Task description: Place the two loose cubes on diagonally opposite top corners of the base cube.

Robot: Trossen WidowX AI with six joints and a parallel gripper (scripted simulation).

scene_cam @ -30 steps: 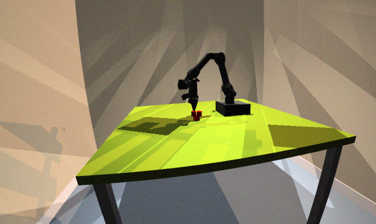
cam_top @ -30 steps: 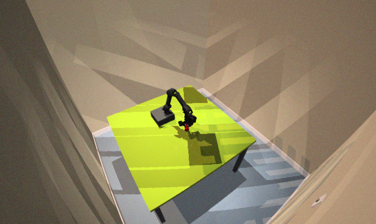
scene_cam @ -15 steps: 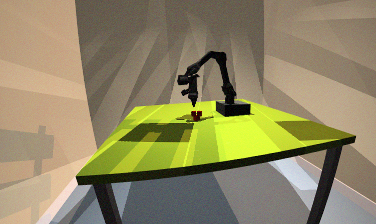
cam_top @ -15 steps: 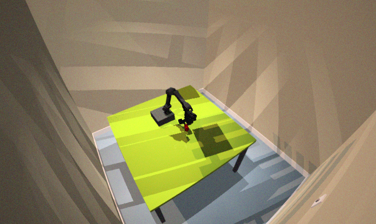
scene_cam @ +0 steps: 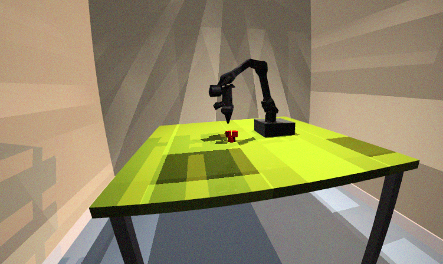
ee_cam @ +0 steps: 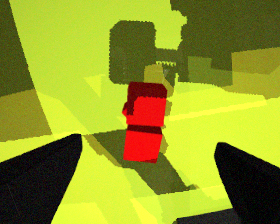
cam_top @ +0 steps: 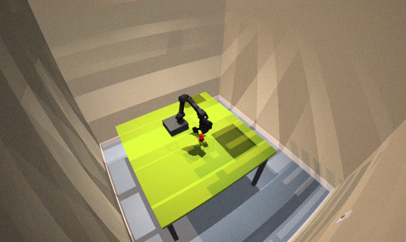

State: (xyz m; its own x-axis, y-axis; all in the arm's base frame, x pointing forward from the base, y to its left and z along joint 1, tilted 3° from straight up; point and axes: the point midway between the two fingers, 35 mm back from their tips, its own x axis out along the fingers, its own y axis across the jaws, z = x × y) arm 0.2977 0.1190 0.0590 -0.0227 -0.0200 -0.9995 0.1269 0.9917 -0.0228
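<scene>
In the exterior view, one red cube (scene_cam: 227, 133) and another red cube (scene_cam: 235, 133) sit side by side on the red base cube (scene_cam: 231, 139), each overhanging a side, with a narrow gap between. They look level. In the wrist view the farther top cube (ee_cam: 148, 111) and the nearer top cube (ee_cam: 142, 146) have a thin dark band between them; the base cube is mostly hidden beneath. In the top view they form a small red cluster (cam_top: 201, 137). My gripper (scene_cam: 227, 122) (ee_cam: 149, 145) is open and empty above them, touching neither.
The lime-green table (cam_top: 174, 192) (scene_cam: 298, 157) carries the arm's dark mounting block (cam_top: 175, 126) (scene_cam: 275, 128), which stands beyond the stack from the exterior view, to its right. Shadows of the arm and dark patches lie across the table.
</scene>
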